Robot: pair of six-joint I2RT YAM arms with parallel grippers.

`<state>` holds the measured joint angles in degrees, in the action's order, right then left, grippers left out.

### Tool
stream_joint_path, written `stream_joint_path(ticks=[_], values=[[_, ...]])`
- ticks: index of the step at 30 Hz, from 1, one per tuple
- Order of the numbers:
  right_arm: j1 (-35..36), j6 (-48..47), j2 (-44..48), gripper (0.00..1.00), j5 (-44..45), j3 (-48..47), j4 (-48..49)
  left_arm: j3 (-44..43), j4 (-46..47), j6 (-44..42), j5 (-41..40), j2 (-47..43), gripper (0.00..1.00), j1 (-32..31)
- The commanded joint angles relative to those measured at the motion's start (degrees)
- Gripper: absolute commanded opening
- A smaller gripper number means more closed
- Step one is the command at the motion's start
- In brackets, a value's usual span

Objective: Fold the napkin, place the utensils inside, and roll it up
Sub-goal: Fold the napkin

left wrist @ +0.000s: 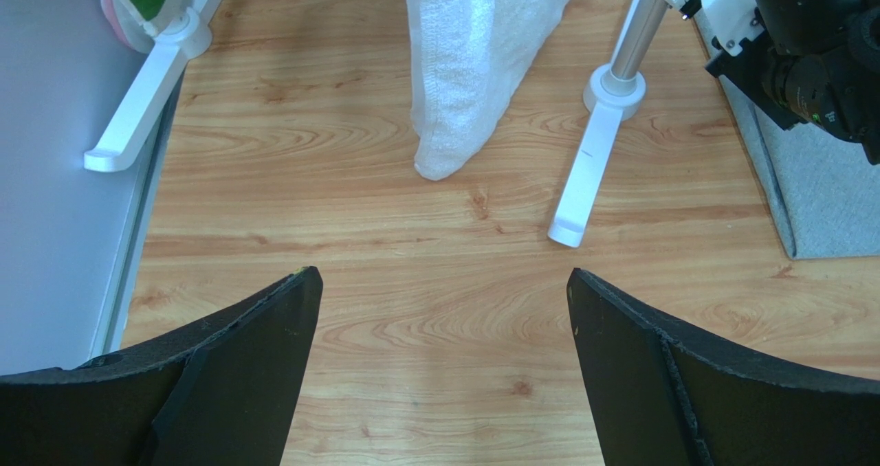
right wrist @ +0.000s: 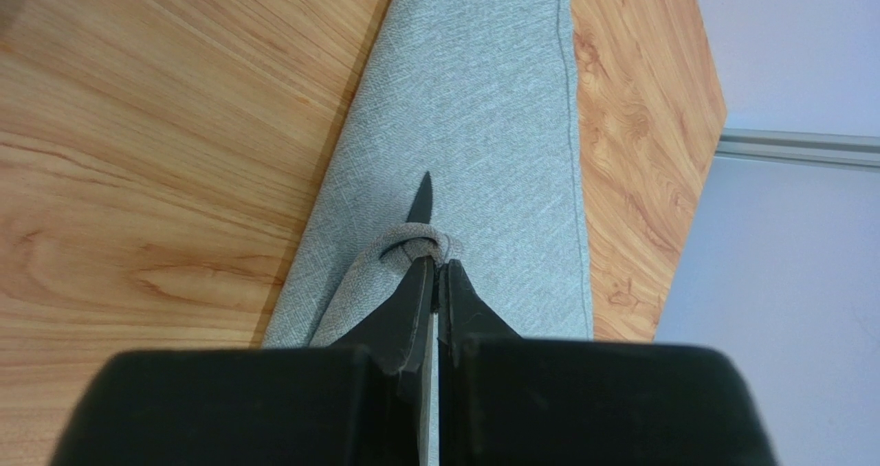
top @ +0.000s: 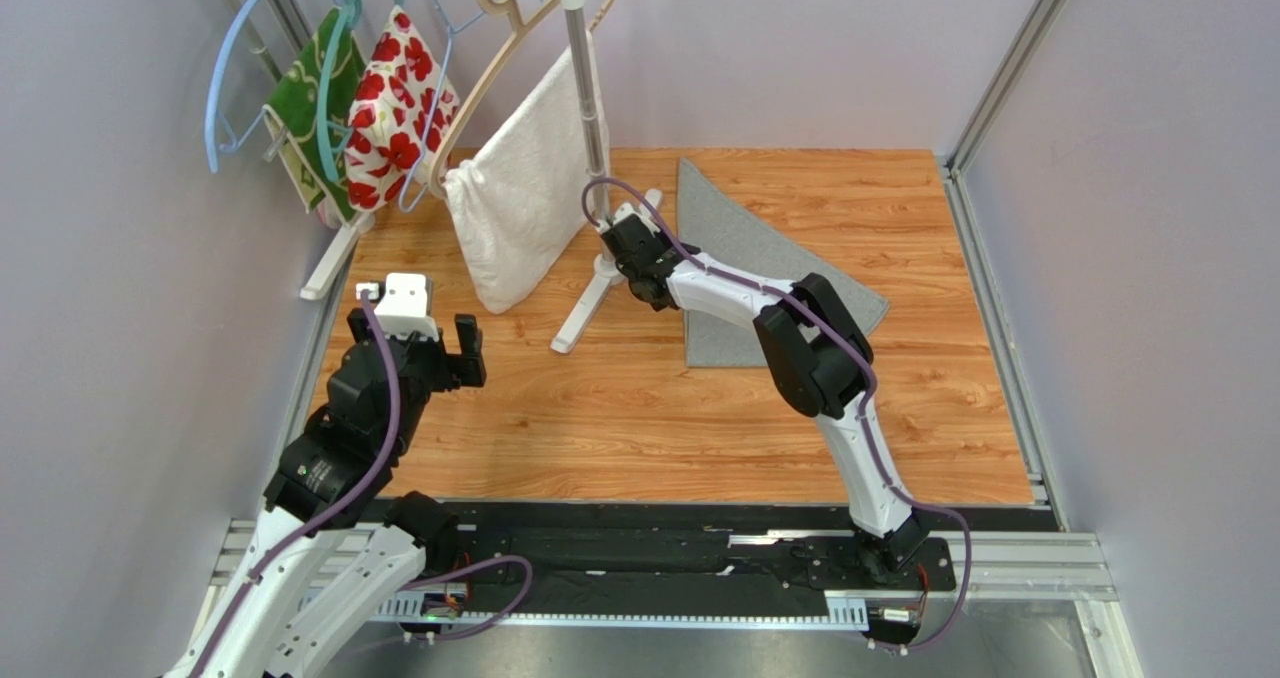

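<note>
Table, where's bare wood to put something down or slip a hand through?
Widest bare table: the front strip, bordered by left gripper, rack foot, napkin and the base rail. A narrower strip runs between napkin and right wall. Crowded: back left, around rack and towel; right gripper pinches the napkin.

Right gripper (right wrist: 434,272) over napkin (right wrist: 485,126), near its left edge; a raised fold of the cloth meets the fingertips. A dark point shows just ahead of them, against the napkin. Rack foot (top: 579,318) just left of this gripper. Left gripper (left wrist: 439,280) well apart to the left, above bare table (left wrist: 434,239); towel (left wrist: 475,54) ahead, rack foot ahead-right, napkin far right.
</note>
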<state>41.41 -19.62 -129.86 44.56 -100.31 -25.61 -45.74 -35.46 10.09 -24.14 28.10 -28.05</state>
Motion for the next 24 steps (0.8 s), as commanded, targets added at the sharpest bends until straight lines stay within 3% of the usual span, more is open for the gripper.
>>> stream_joint_path(ticks=[1, 12, 17, 19, 21, 24], values=[[-0.19, 0.72, 2.16, 0.00, -3.24, 2.31, 6.35, 0.21, 0.75, -0.16, -0.64, 0.47, 0.98, -0.07], [-0.28, 1.16, 2.07, 0.00, -2.28, 4.25, 8.29, 0.21, 0.66, -0.24, -0.64, 0.47, 0.98, -0.07], [-0.36, 1.60, 2.68, 0.21, -0.26, 5.39, 9.43, 0.12, 0.66, -0.16, -0.64, 0.64, 0.98, -0.07], [-0.28, 2.04, 5.22, 0.37, 0.00, 7.31, 12.05, 0.12, 0.57, -0.16, -0.64, 0.73, 0.98, -0.07], [-0.28, 2.39, 7.94, 0.45, 0.01, 9.78, 13.38, 0.21, 0.66, -0.24, -0.64, 0.73, 0.98, -0.07], [-0.36, 2.74, 11.98, 0.49, -0.35, 13.03, 15.67, 0.12, 0.66, -0.24, -0.64, 0.73, 0.98, -0.07]])
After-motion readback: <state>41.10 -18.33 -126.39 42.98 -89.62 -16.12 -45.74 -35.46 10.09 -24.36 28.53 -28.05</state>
